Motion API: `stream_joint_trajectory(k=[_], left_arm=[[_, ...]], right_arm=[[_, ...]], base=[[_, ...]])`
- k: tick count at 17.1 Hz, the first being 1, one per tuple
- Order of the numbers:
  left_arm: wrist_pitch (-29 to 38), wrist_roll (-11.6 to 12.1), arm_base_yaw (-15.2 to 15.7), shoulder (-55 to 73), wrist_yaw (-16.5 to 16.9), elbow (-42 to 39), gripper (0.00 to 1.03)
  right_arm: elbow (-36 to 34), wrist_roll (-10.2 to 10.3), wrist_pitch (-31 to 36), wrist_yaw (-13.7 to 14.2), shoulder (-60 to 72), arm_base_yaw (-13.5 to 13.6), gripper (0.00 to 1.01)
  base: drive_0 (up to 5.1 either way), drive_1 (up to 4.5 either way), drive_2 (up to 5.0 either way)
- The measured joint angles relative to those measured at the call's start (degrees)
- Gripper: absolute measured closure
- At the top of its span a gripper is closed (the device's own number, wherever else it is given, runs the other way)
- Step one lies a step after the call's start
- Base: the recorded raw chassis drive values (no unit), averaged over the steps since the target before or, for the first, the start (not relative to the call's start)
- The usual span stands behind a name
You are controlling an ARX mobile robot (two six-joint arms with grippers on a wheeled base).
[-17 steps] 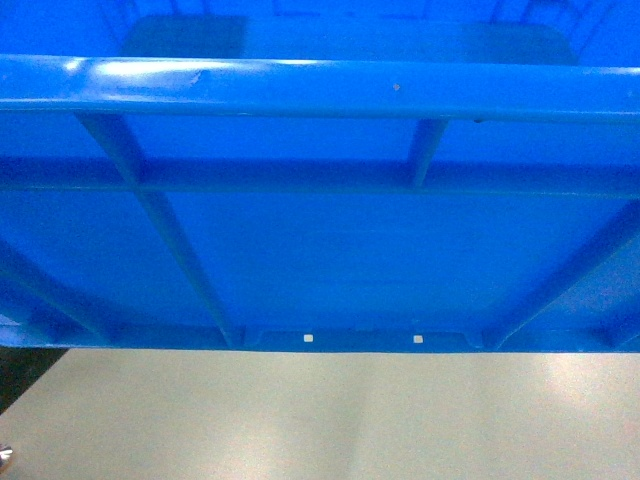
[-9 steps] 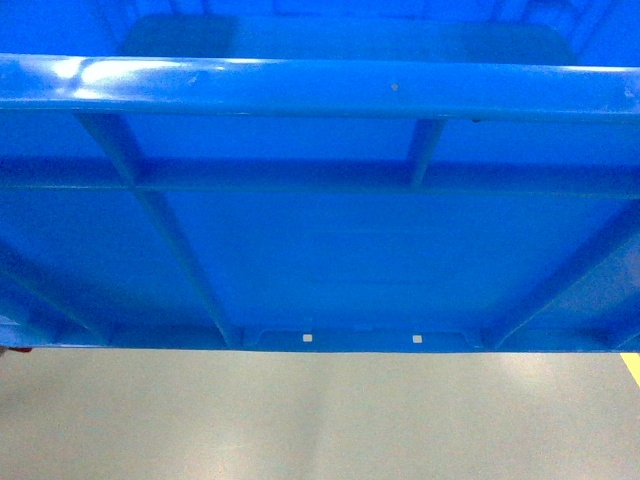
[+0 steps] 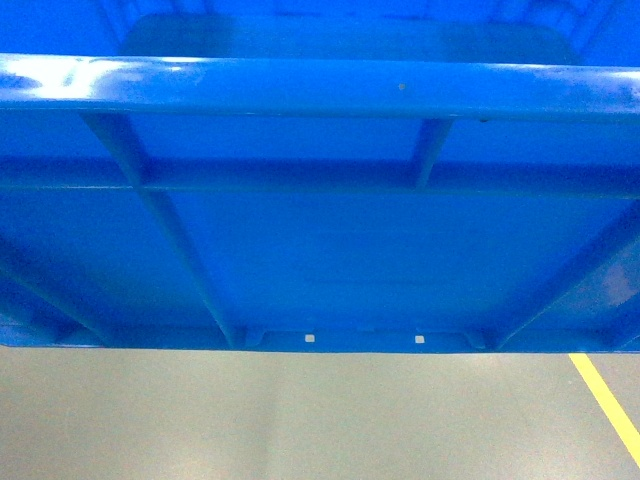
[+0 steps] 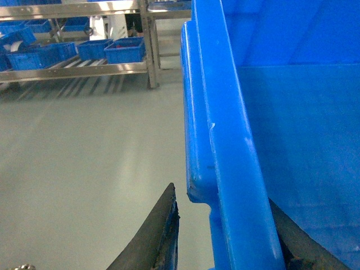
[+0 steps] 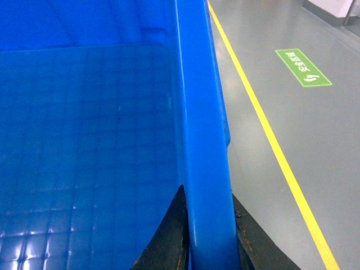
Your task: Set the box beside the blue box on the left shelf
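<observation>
The box point(image 3: 320, 250), a big bright blue ribbed crate, fills the head view and hangs above the grey floor. My left gripper point(image 4: 220, 194) straddles its left rim point(image 4: 225, 112), one finger inside and the outer finger point(image 4: 160, 236) beside the rim's lip. My right gripper point(image 5: 207, 191) is shut on the right rim point(image 5: 202, 112), a black finger pressed to each side. The box's inside point(image 5: 84, 140) holds nothing. Far off in the left wrist view stands the left shelf point(image 4: 73, 70), a steel rack carrying several small blue boxes point(image 4: 125, 49).
A yellow floor line point(image 3: 605, 400) runs along the right, also seen as the yellow stripe point(image 5: 264, 124) beside the crate. A green floor sign point(image 5: 302, 67) lies beyond it. Open grey floor point(image 4: 84, 157) lies between me and the rack.
The floor under the crate has shifted: a dark patch at the lower left is gone and the yellow line has come in at the lower right. The crate stays held the same way.
</observation>
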Motion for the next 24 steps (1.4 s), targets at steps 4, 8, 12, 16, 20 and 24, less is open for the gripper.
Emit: stream_joint_trajectory(k=[4, 8, 12, 16, 20, 24], left_arm=[[0.0, 0.0, 0.0, -0.1, -0.1, 0.0, 0.71], [-0.1, 0.0, 0.0, 0.0, 0.0, 0.0, 0.71], [0.0, 0.0, 0.1, 0.0, 0.0, 0.0, 0.71], [0.1, 0.2, 0.0, 0.0, 0.0, 0.0, 0.71], [0.1, 0.2, 0.1, 0.0, 0.0, 0.0, 0.71], [0.1, 0.4, 0.1, 0.0, -0.1, 0.0, 0.71]], right_arm=[[0.0, 0.0, 0.0, 0.0, 0.0, 0.0, 0.91], [-0.1, 0.0, 0.1, 0.0, 0.0, 0.0, 0.91], [-0.1, 0.0, 0.0, 0.2, 0.0, 0.3, 0.91], [-0.1, 0.0, 0.1, 0.2, 0.0, 0.3, 0.91], [-0.1, 0.0, 0.2, 0.2, 0.0, 0.3, 0.91], [-0.2, 0.0, 0.0, 0.2, 0.0, 0.3, 0.91]], base=[[0.0, 3.39, -3.5], [0.7, 4.67, -3.4], [-0.4, 3.63, -4.4], [0.0, 3.99, -4.0], [-0.1, 3.98, -4.1], [-0.1, 3.97, -4.1]])
